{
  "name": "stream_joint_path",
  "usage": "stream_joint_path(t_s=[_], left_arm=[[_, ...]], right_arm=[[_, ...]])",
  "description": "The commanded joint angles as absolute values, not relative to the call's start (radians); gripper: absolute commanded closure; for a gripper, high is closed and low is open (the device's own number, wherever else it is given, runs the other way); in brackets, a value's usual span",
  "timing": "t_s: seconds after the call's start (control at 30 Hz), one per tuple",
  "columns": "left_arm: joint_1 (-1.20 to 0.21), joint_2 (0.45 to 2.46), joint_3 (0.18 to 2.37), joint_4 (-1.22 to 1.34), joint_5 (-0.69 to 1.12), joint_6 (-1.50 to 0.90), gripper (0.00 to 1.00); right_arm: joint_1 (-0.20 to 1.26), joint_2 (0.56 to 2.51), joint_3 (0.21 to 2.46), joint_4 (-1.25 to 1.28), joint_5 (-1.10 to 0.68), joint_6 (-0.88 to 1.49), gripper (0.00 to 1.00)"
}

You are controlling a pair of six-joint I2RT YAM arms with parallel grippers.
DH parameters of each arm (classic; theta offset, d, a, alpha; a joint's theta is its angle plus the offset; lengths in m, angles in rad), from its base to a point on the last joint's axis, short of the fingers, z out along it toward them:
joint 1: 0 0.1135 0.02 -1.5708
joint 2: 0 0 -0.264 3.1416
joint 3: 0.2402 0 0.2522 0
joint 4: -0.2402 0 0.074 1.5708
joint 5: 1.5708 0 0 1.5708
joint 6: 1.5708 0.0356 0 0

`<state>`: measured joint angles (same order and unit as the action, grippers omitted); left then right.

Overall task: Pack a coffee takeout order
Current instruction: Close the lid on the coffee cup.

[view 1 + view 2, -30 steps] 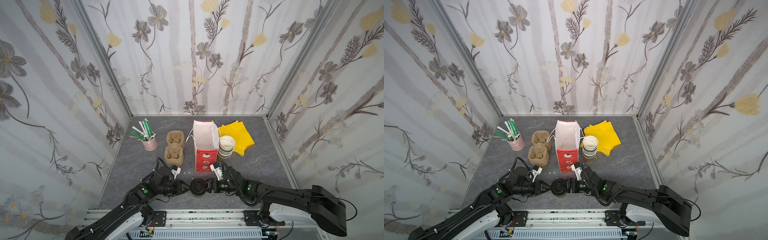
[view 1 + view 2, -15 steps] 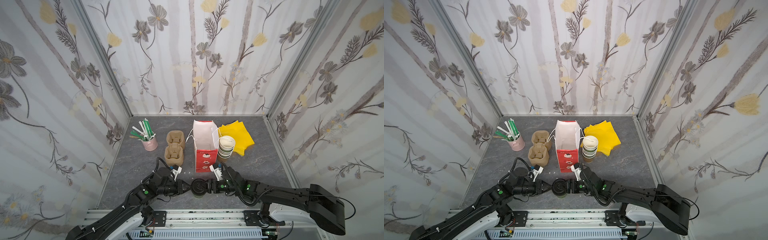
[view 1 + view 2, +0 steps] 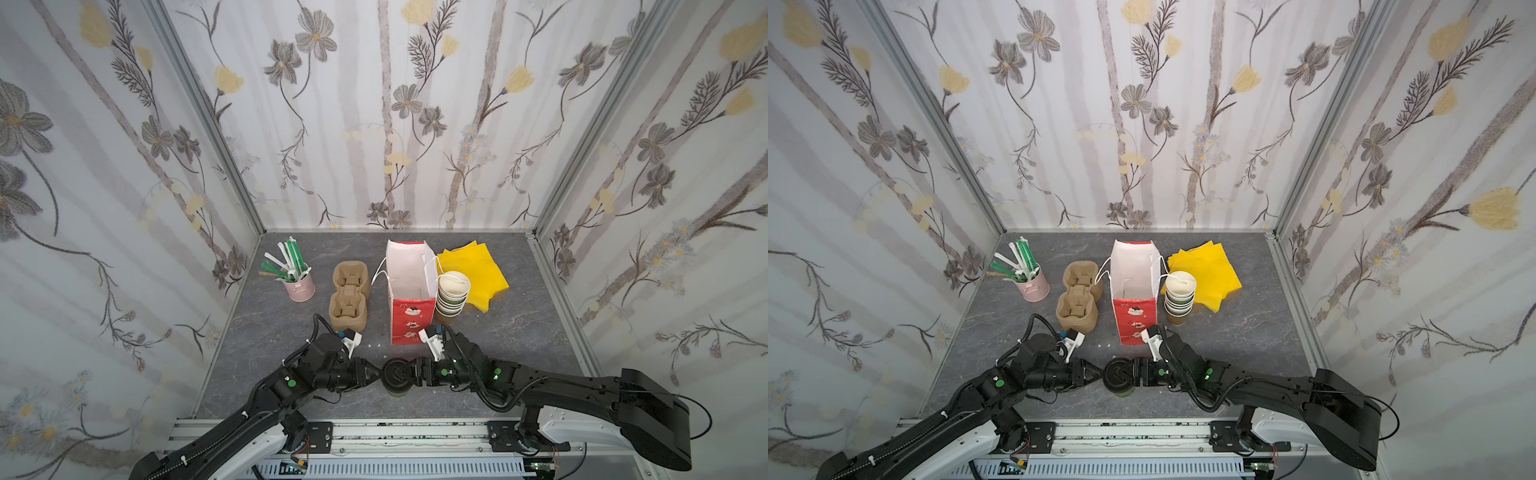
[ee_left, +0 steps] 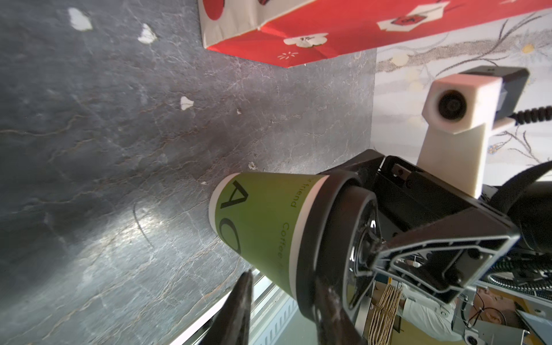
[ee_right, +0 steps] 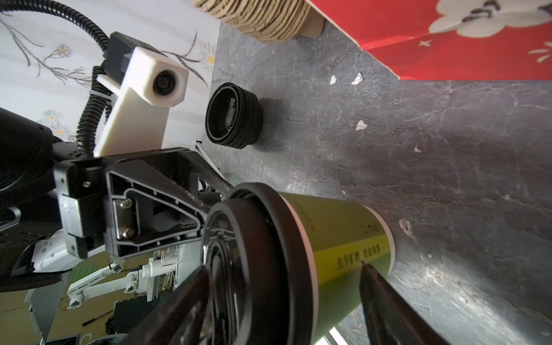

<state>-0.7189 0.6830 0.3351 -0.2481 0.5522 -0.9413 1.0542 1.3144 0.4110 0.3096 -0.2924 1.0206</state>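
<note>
black-lidded paper cup [image 3: 397, 375]: upright near the front of the bench [image 3: 511, 332], lid [image 4: 328, 209] on, between the two pairs of jaws; in no carrier.
left jaws: part open, astride the lid's rim; whether they pinch it I cannot tell.
right jaws: spread wide against the cup's other side, clamping nothing.
tan carrier [image 3: 347, 324]: stacked further in, leftward, wells empty.
red bag [image 3: 411, 320]: standing open mid-bench, nothing visible inside.
yellow napkins [image 3: 478, 270], green straws [image 3: 291, 259]: at the back, straws in a pink tin [image 3: 300, 290].
left to do: seemingly all the packing.
</note>
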Motion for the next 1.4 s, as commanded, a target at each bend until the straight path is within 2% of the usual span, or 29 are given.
stream_joint_path(t_s=[0.0, 0.37, 0.5, 0.6, 0.77, 0.9, 1.0, 1.2, 1.37], left_arm=[[-0.718, 0.679, 0.372, -0.279, 0.525, -0.949, 0.6], [-0.718, 0.698, 0.417, -0.279, 0.517, -0.943, 0.53], [-0.724, 0.704, 0.434, -0.278, 0.529, -0.937, 0.45], [-0.743, 0.719, 0.433, -0.276, 0.531, -0.921, 0.36], [-0.765, 0.753, 0.445, -0.261, 0.523, -0.908, 0.34], [-0.77, 0.786, 0.446, -0.249, 0.53, -0.897, 0.36], [-0.774, 0.806, 0.445, -0.245, 0.539, -0.888, 0.4], [-0.776, 0.817, 0.44, -0.242, 0.543, -0.887, 0.49], [-0.776, 0.812, 0.432, -0.24, 0.541, -0.893, 0.53]], right_arm=[[1.054, 1.312, 0.423, 0.322, -0.294, 1.026, 0.2], [1.054, 1.274, 0.426, 0.28, -0.267, 1.02, 0.13], [1.048, 1.197, 0.41, 0.224, -0.24, 1.016, 0.13], [1.042, 1.119, 0.389, 0.168, -0.22, 1.016, 0.15], [1.031, 1.006, 0.328, 0.064, -0.158, 1.051, 0.25], [1.022, 0.959, 0.298, 0.068, -0.114, 1.089, 0.38], [1.019, 0.976, 0.305, 0.101, -0.128, 1.094, 0.44], [1.018, 1.068, 0.32, 0.209, -0.199, 1.107, 0.52], [1.019, 1.091, 0.326, 0.268, -0.213, 1.12, 0.56]])
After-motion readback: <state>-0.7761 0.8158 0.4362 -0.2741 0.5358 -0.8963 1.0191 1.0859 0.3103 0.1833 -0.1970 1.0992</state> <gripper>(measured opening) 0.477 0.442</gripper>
